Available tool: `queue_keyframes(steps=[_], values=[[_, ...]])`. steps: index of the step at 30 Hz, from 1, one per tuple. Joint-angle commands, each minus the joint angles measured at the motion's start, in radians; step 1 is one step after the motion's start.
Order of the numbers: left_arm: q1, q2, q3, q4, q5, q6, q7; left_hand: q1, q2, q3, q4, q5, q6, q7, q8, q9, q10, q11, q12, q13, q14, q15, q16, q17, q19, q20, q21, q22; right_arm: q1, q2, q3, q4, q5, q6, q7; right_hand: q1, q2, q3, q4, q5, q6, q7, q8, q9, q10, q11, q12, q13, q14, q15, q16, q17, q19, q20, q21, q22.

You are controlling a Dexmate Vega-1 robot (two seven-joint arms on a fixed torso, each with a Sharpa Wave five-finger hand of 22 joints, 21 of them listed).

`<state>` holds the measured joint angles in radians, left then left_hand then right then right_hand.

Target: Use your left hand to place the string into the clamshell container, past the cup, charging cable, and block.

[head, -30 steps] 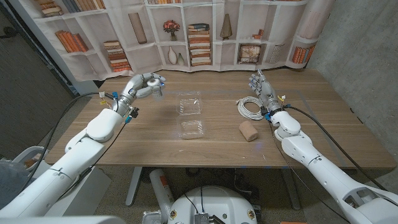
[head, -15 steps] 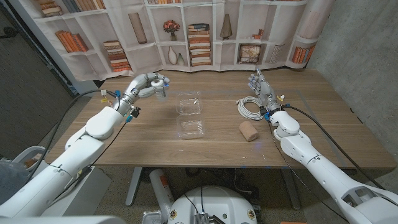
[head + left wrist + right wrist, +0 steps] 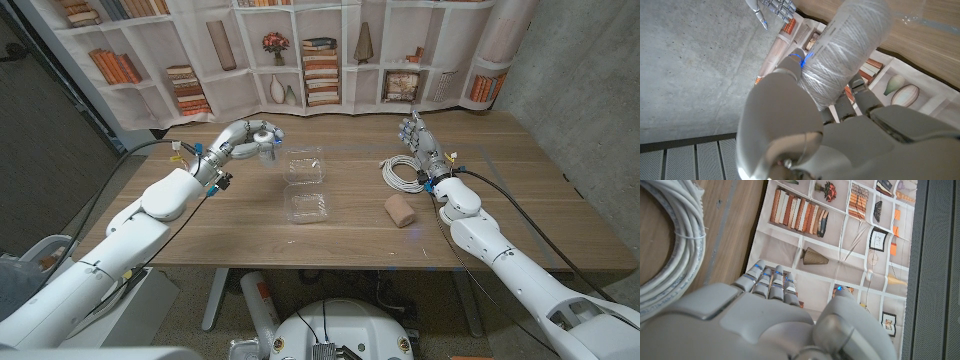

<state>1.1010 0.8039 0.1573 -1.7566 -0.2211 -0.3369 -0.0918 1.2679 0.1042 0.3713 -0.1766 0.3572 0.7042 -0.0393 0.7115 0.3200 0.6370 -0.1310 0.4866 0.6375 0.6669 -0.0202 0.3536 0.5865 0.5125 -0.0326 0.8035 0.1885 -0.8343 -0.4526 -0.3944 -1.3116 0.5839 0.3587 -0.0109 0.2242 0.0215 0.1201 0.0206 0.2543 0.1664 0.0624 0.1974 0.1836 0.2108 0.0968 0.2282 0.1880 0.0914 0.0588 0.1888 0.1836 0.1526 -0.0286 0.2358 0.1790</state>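
Note:
My left hand (image 3: 245,136) grips a white spool of string (image 3: 264,137) and holds it above the table, just left of the far half of the open clear clamshell container (image 3: 304,166). In the left wrist view the string (image 3: 850,45) stands wrapped in that hand's fingers (image 3: 805,130). A coiled white charging cable (image 3: 402,172) lies right of the container, and a tan block (image 3: 400,210) lies nearer the front edge. My right hand (image 3: 420,135) is open with its fingers straight, at the far side of the cable (image 3: 665,245).
A bookshelf-print backdrop (image 3: 320,50) hangs behind the table's far edge. Bare wood (image 3: 220,220) stretches in front of the left arm. The right hand (image 3: 772,7) also shows far off in the left wrist view.
My left hand has carried the string to the right, closer to the clamshell container. The right hand, cable and block have not moved.

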Motion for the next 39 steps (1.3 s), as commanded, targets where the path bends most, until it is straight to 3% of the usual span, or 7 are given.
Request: queue_keyframes(steps=[1,14,39], values=[[0.013,0.025,0.020,-0.034,0.017,0.017,-0.016,0.007,0.007,0.110,0.025,0.002,-0.001,0.002,0.006,0.002,0.028,-0.019,-0.004,0.005,0.052,-0.095,-0.003,0.006,0.006,-0.012,0.008,0.001,0.010,0.003,-0.003,0.011,0.004,0.000,0.011,0.005,0.003,-0.002,-0.003,-0.004,0.006,0.003,0.001,0.005,0.011,-0.003,0.001,0.004,0.008,-0.002,0.002,0.002,0.011,0.002,-0.006,0.006],[0.033,0.051,0.032,-0.071,0.027,0.036,-0.021,0.006,0.005,0.117,0.025,0.002,-0.003,0.004,0.011,0.003,0.031,-0.020,-0.009,0.013,0.053,-0.095,-0.005,0.011,0.001,-0.012,0.016,0.000,0.005,-0.001,0.000,0.002,0.006,0.000,0.011,0.005,0.005,-0.003,-0.004,-0.004,0.006,0.002,0.001,0.005,0.012,-0.002,0.001,0.004,0.008,-0.001,0.001,0.002,0.012,0.003,-0.008,0.006],[0.005,0.080,0.102,-0.105,0.091,0.124,-0.034,-0.003,-0.002,0.126,0.028,0.002,-0.009,0.000,0.015,-0.003,0.033,-0.019,-0.020,0.028,0.051,-0.095,-0.014,0.018,-0.014,-0.007,0.029,-0.001,0.016,0.003,-0.004,0.021,0.009,0.000,0.025,0.005,0.006,-0.004,-0.006,-0.004,0.006,0.002,0.000,0.005,0.012,-0.002,0.000,0.004,0.009,-0.002,0.001,0.002,0.015,0.003,-0.012,0.006]])
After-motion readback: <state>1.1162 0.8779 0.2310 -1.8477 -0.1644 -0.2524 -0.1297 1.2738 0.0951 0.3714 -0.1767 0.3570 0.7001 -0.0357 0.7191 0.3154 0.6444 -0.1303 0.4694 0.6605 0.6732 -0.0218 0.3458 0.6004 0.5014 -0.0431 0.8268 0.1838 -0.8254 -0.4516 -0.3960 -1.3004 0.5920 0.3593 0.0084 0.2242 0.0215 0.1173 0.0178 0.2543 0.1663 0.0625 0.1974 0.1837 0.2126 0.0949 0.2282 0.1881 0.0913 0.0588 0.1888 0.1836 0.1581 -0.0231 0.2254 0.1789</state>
